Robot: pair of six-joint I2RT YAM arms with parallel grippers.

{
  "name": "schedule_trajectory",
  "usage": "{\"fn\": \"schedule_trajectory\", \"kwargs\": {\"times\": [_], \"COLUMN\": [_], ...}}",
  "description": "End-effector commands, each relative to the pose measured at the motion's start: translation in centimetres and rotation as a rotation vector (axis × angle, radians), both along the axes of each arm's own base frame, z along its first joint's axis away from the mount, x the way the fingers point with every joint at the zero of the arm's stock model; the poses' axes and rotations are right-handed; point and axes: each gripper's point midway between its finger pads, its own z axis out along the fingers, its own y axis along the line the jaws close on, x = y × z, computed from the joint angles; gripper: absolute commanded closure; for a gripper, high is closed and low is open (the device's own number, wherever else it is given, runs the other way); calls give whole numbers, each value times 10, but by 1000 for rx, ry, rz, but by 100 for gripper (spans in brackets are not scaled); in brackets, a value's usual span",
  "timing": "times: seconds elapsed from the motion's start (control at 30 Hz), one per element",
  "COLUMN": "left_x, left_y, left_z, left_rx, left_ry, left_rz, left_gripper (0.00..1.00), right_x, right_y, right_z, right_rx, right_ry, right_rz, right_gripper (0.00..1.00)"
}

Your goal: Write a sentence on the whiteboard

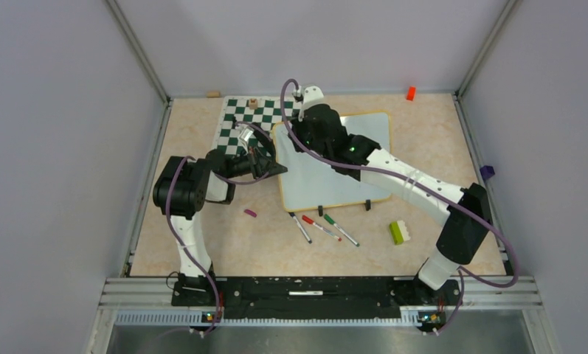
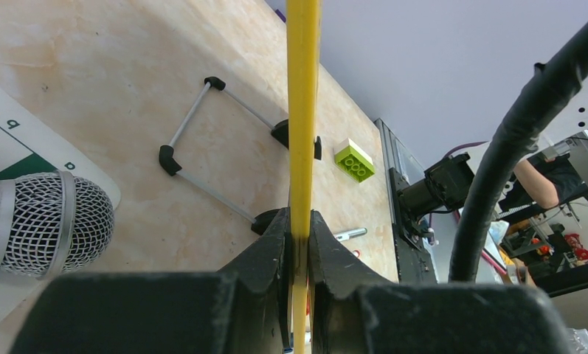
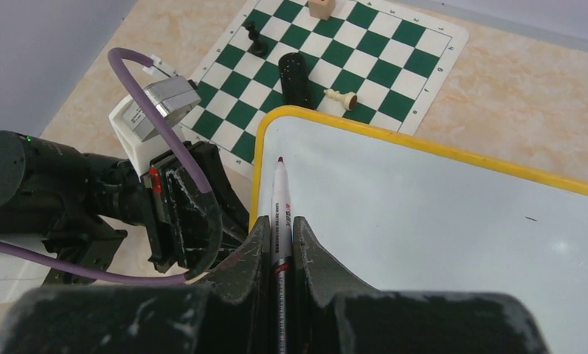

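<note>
Looking at the whiteboard [image 1: 335,177], you can see it is bare. No words are on it yet, so all the writing is left to do. It sits on the desk [image 1: 202,236], right by the chess mat [image 1: 235,118]. Your left pincer [image 2: 299,221] is pinching its yellow rim [image 2: 303,110]. Your right pincer [image 3: 279,228] is squeezing a marker [image 3: 279,195]. The tip is at the board's corner, touching or not, you cannot tell.

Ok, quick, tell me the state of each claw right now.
Left claw: closed on the whiteboard, gripping its yellow rim.
Right claw: closed on a marker.
</note>
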Motion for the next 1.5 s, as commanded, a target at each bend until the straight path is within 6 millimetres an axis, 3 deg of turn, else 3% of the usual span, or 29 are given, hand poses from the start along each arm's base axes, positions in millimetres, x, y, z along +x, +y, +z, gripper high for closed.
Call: {"fn": "schedule_trajectory", "kwargs": {"times": [0.0, 0.4, 1.47], "left_x": [-5, -7, -10], "left_y": [3, 3, 0], "left_z": [21, 22, 24], "left_rx": [-13, -9, -7], "left_ry": [-122, -133, -144], "left_rz": [0, -9, -25], "left_gripper": [100, 100, 100], "right_x": [4, -1, 13], "right_y": [9, 8, 12], "right_z": [25, 35, 3], "right_rx": [31, -9, -55], "right_ry": [-65, -142, -110], "right_rz": [4, 74, 31], "right_gripper": [100, 100, 100]}}
